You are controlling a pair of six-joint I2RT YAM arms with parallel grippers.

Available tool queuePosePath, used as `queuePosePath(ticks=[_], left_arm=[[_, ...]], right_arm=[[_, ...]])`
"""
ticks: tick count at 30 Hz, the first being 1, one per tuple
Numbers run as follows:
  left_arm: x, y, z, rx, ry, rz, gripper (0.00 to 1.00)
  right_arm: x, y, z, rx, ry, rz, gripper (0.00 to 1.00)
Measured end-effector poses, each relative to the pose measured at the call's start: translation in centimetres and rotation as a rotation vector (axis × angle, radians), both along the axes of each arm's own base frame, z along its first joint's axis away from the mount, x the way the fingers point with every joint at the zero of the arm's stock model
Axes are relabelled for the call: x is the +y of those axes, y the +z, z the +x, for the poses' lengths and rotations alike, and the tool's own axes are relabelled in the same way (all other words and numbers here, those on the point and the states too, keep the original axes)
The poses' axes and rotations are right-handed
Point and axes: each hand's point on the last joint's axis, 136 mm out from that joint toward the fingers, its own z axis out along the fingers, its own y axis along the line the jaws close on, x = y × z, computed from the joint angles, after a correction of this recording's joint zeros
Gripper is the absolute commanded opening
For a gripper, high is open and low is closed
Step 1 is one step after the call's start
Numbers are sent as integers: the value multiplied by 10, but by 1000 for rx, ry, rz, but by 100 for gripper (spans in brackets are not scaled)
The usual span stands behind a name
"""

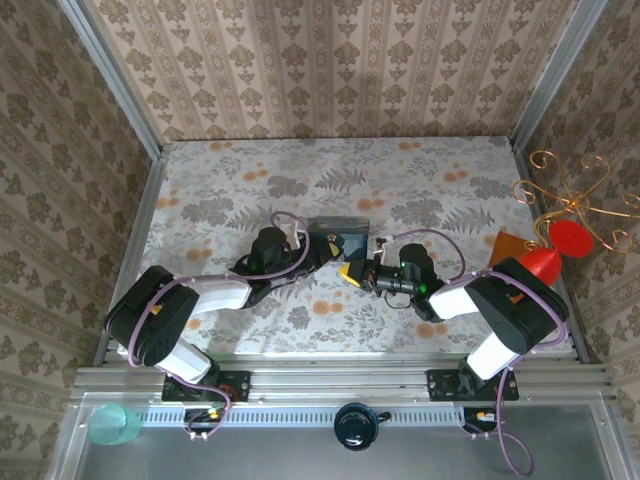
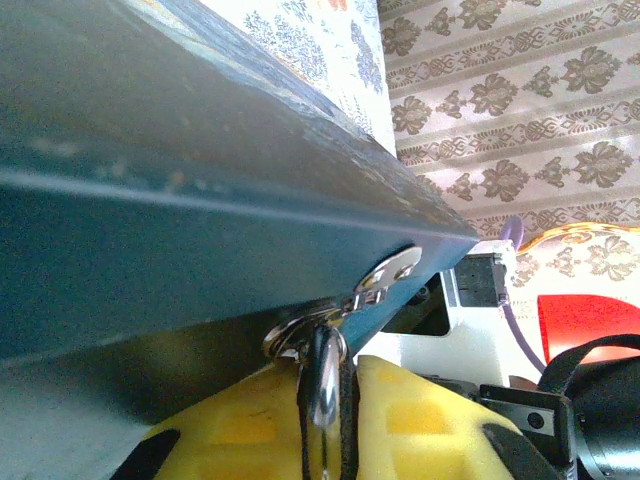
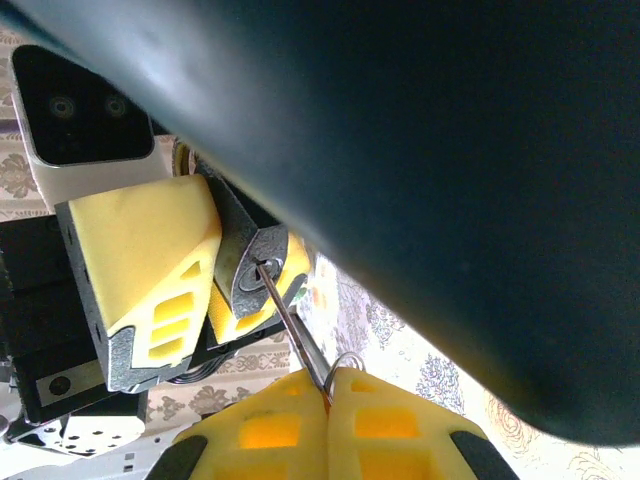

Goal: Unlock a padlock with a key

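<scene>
Right fingers [image 3: 262, 432] pinch key [image 3: 297, 335], tip touching padlock [image 3: 245, 272].

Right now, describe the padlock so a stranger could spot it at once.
Start at the blue tin mid-table. At its near edge, the left pincer clamps the padlock. Unlike the big tin, it is tiny and dark, with a key at its keyhole.

Matt blue-painted tin [image 2: 200, 200], shiny bare-metal key [image 3: 295, 330], dull grey metal padlock [image 3: 245, 287]
</scene>
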Motion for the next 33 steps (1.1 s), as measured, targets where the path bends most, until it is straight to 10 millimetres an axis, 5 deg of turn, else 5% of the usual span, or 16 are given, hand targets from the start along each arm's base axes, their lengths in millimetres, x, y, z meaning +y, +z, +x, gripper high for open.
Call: queuePosePath(ticks=[21,33], left_arm=[[-2,-8,-11,11,-53,28,0],[-3,-8,-14,35,-26,-2,0]], right_arm=[[-21,5,24,18,-139,12,0],[-19,2,21,40,-196,30,0]])
